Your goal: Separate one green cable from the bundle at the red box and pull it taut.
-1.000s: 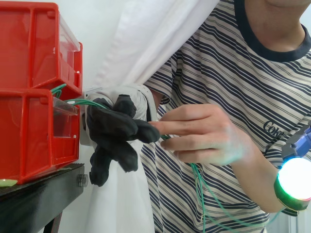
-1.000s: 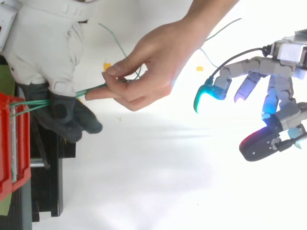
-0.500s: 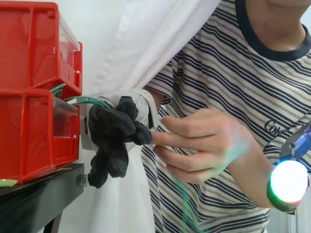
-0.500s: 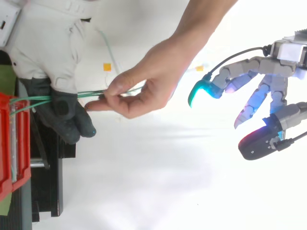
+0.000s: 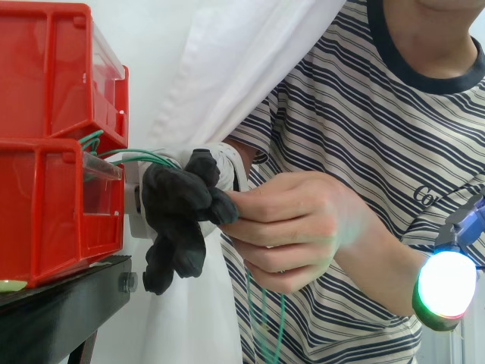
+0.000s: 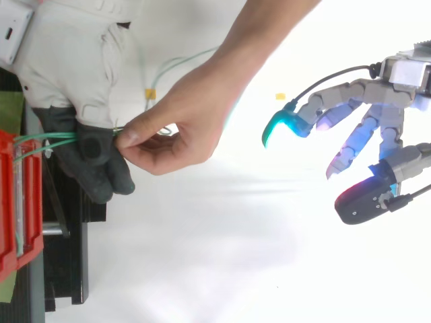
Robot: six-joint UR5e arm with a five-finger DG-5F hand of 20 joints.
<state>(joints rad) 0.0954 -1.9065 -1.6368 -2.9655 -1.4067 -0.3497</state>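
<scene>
Hand [image 6: 396, 116] (fingers [image 6: 316, 108] spread) hangs apart from green cables [image 6: 50, 136].

We see red bins [image 5: 45, 152] on a black stand [image 5: 61, 311], thin green cables [image 6: 47, 138], a glove [image 6: 74, 74] with cream back and black fingers, a shirt [image 5: 379, 129] striped white and dark with a navy collar, a white curtain [image 5: 220, 76], and the grey hand [image 6: 387, 111] with pads [image 6: 276, 128] glowing teal, violet and red.

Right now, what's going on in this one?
A person is working the green cables at the red box: a gloved hand holds the bundle just outside the box, and a bare hand pinches the strands right beside the glove. The robot's hand hovers off to the side, open, touching nothing.
</scene>
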